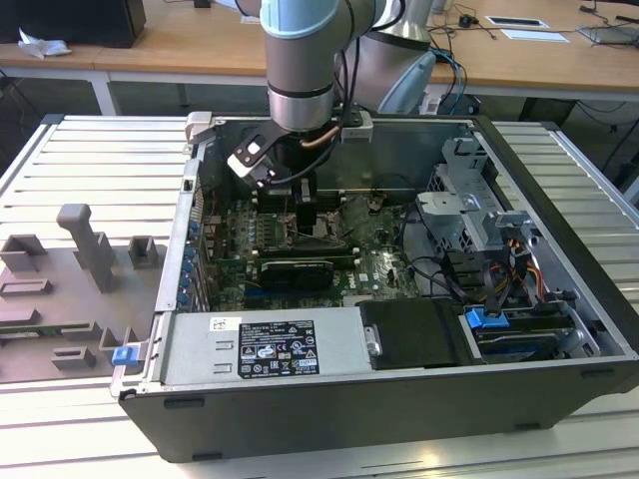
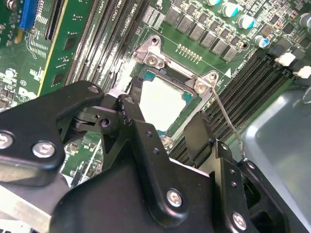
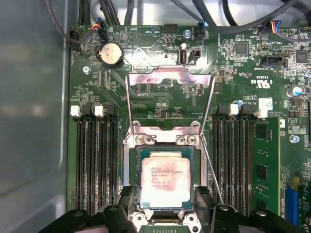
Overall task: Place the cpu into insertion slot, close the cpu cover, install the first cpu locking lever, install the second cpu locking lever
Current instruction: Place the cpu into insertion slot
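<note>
Claw (image 3: 166, 195) open, empty, astride the cpu (image 3: 165, 177) in the insertion slot (image 3: 138, 165), cpu cover (image 3: 170, 77) upright, memory slots (image 3: 95, 160) on both sides

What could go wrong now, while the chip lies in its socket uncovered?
The claw straddles the chip closely; rising askew, it might drag the chip out of place. The cover is open, so nothing clamps the chip against a knock. The thin wire lever runs close beside the claw and might snag.
</note>
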Motion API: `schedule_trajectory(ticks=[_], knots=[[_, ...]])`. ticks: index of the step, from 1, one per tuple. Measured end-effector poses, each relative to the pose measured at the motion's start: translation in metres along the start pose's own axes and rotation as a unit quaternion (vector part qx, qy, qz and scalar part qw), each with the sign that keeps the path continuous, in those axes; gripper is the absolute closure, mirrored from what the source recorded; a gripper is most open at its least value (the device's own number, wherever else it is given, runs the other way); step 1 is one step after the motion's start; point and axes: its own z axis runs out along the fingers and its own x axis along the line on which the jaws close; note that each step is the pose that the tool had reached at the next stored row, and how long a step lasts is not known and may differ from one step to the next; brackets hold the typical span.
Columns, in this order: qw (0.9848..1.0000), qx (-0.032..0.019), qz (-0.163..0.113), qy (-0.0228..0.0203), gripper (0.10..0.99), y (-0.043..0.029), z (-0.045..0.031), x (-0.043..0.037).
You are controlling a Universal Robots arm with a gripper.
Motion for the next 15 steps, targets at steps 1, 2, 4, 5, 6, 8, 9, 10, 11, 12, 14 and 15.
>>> schedule_trajectory(ticks=[1,2,4,5,6,8,9,10,11,12,14,15], knots=[[1.0000,0.0003,0.000,0.0000,0.471,-0.0001,-0.0004,0.0000],[1.0000,0.0006,0.000,0.0001,0.471,-0.0003,-0.0007,0.0000],[1.0000,0.0008,0.000,0.0007,0.471,-0.0025,-0.0013,0.0000],[1.0000,0.0008,0.000,0.0010,0.471,-0.0038,-0.0014,0.0000],[1.0000,0.0008,0.000,0.0013,0.471,-0.0079,-0.0017,0.0000],[1.0000,0.0007,0.000,0.0013,0.471,-0.0135,-0.0020,0.0000],[1.0000,0.0008,0.000,0.0013,0.471,-0.0149,-0.0021,0.0000],[1.0000,0.0008,0.000,0.0013,0.471,-0.0155,-0.0021,0.0000],[1.0000,0.0008,0.000,0.0013,0.471,-0.0160,-0.0022,0.0000],[1.0000,0.0008,0.000,0.0013,0.471,-0.0166,-0.0022,0.0000],[1.0000,0.0008,0.000,0.0013,0.471,-0.0167,-0.0022,0.0000],[1.0000,0.0015,0.000,0.0013,0.471,-0.0168,-0.0023,0.0000]])
